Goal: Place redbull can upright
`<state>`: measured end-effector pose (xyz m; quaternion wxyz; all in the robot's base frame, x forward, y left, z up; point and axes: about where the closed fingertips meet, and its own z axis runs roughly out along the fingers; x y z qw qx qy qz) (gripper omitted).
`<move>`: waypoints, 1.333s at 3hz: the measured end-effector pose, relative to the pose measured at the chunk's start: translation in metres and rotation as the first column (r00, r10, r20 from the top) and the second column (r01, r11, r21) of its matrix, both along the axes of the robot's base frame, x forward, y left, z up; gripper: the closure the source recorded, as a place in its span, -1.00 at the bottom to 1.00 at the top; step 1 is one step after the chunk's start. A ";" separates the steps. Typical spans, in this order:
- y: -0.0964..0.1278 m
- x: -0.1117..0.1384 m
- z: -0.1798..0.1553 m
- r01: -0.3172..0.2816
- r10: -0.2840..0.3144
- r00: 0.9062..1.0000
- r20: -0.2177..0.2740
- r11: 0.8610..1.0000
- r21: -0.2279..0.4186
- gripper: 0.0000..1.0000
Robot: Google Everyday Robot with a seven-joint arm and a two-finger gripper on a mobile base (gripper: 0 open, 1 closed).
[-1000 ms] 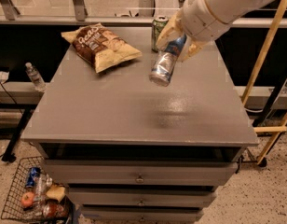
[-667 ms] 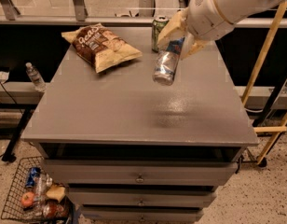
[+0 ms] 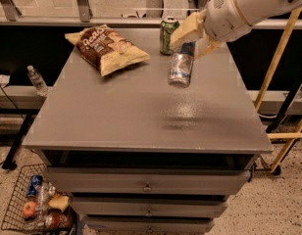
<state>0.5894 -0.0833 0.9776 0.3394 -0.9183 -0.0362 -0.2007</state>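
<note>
Grey counter [image 3: 116, 121] w/ drawers below. Robot arm at top right; gripper [image 3: 194, 39] is over the back-right part of the counter, fingers [image 3: 184, 31] pinching the upper end of the redbull can [image 3: 181, 68]. Can hangs tilted, not upright, lower end pointing toward the front edge. Chip bag [image 3: 108, 47] lies flat nr back-left corner. Green can [image 3: 168, 35] stands upright at back edge, just beside the gripper.
</note>
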 end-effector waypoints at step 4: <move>0.004 -0.037 -0.001 -0.481 0.535 0.814 0.226 0.839 -0.253 1.00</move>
